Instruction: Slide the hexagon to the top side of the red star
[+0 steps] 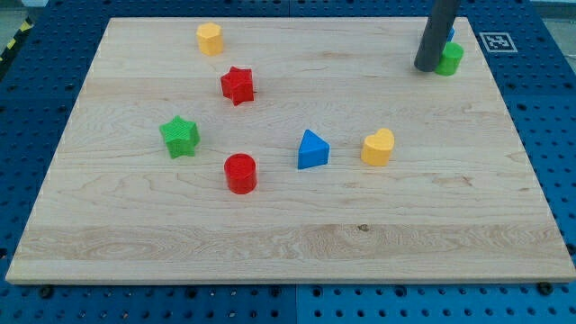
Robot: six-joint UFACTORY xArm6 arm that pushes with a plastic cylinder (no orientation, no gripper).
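Note:
A yellow hexagon (210, 39) stands near the top left of the wooden board (288, 234). A red star (237, 85) lies just below and to the right of it, a short gap apart. My tip (425, 67) is at the board's top right, far from both. It rests right beside the left of a green cylinder. A sliver of a blue block (450, 35) shows behind the rod.
A green star (180, 137) lies at the middle left. A red cylinder (240, 173), a blue triangle (312, 149) and a yellow heart (379, 147) sit across the middle. The board rests on a blue perforated table (549, 108).

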